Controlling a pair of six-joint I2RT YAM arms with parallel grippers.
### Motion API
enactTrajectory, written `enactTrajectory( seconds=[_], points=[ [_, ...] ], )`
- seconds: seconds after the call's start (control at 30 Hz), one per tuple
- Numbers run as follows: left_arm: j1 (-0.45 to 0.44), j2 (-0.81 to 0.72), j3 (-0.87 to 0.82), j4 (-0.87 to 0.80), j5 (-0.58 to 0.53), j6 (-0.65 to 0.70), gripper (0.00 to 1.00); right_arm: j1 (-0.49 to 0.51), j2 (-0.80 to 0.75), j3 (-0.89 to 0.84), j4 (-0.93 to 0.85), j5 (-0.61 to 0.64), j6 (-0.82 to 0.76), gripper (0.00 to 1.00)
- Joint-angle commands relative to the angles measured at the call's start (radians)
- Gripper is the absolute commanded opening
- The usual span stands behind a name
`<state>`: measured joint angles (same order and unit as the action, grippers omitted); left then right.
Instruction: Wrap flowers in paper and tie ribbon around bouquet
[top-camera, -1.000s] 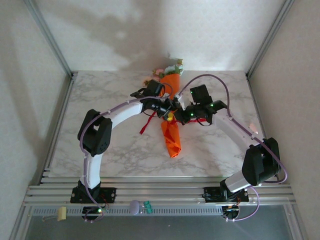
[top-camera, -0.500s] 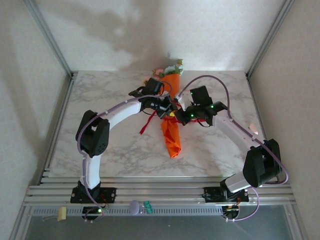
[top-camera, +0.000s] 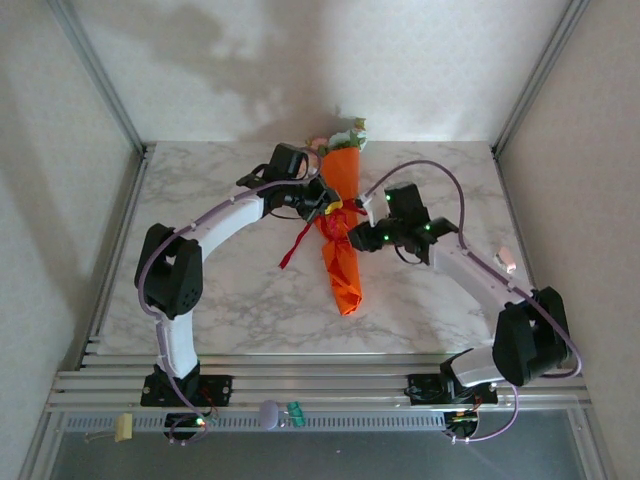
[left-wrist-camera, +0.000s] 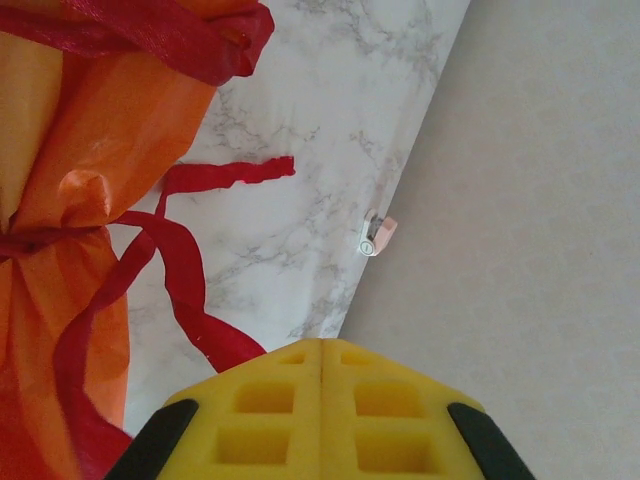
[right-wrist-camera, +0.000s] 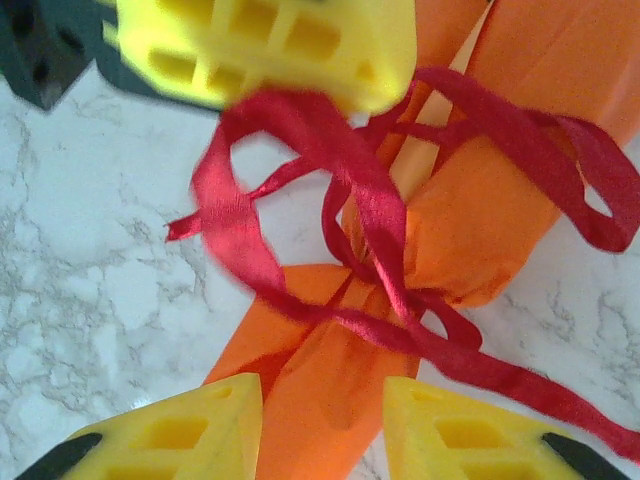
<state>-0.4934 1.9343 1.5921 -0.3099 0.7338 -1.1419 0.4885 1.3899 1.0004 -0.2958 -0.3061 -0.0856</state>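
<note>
From the overhead camera I saw the bouquet (top-camera: 341, 268) lying flat on the table (top-camera: 230, 290). Its long axis ran away from the arm bases. The flowers (top-camera: 340, 137) pointed at the back wall and the narrow tail pointed back towards me. The left claw (top-camera: 330, 206) sat against the cone's left flank, up near the wide end. The right claw (top-camera: 357, 238) was just beside the right flank, a little nearer the tail. A loose end of the ribbon (top-camera: 296, 243) trailed off to the left of the cone.

On the left wrist camera the left claw (left-wrist-camera: 320, 400) had its pads pressed flat together. A ribbon (left-wrist-camera: 180, 255) strand ran in under them, so I judged it was pinching that strand. The paper (left-wrist-camera: 110, 130) lay to the camera's left, cinched where the ribbon crossed it.

On the right wrist camera the right claw (right-wrist-camera: 320, 430) stood partly open with nothing in it. Its fingers (right-wrist-camera: 170, 435) sat on either side of the paper (right-wrist-camera: 480, 200), just short of the tie. The ribbon (right-wrist-camera: 370, 210) crossed the cone there, and a loop rose to the left claw (right-wrist-camera: 270, 45) above.

I judged the next pull had to run across the cone's long axis, not along it. The left arm had the ribbon. The right was nearest the free strand, which ran off to the lower right.
</note>
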Motion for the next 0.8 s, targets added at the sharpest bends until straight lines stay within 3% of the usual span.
enactTrajectory(
  seconds=[0.0, 0.13, 0.3, 0.53, 0.6, 0.63, 0.77],
  points=[
    [0.009, -0.035, 0.008, 0.009, -0.031, -0.022, 0.0, -0.007, -0.075, -0.117, 0.215, 0.033, 0.02, 0.45],
    [0.01, -0.037, 0.011, 0.002, -0.034, -0.025, 0.0, -0.005, -0.072, -0.206, 0.394, 0.042, -0.004, 0.55],
    [0.011, -0.033, 0.021, 0.0, -0.034, -0.033, 0.0, 0.021, 0.01, -0.148, 0.408, 0.057, -0.05, 0.58],
    [0.013, -0.022, 0.046, -0.013, -0.036, -0.032, 0.0, 0.065, 0.096, -0.11, 0.46, 0.13, -0.092, 0.75],
    [0.014, -0.017, 0.055, -0.015, -0.035, -0.032, 0.0, 0.073, 0.116, -0.102, 0.477, 0.148, -0.088, 0.85],
    [0.015, -0.016, 0.057, -0.017, -0.034, -0.032, 0.0, 0.077, 0.129, -0.093, 0.481, 0.148, -0.085, 0.98],
    [0.015, -0.011, 0.067, -0.023, -0.034, -0.032, 0.0, 0.094, 0.175, -0.06, 0.492, 0.175, -0.075, 0.99]
  ],
)
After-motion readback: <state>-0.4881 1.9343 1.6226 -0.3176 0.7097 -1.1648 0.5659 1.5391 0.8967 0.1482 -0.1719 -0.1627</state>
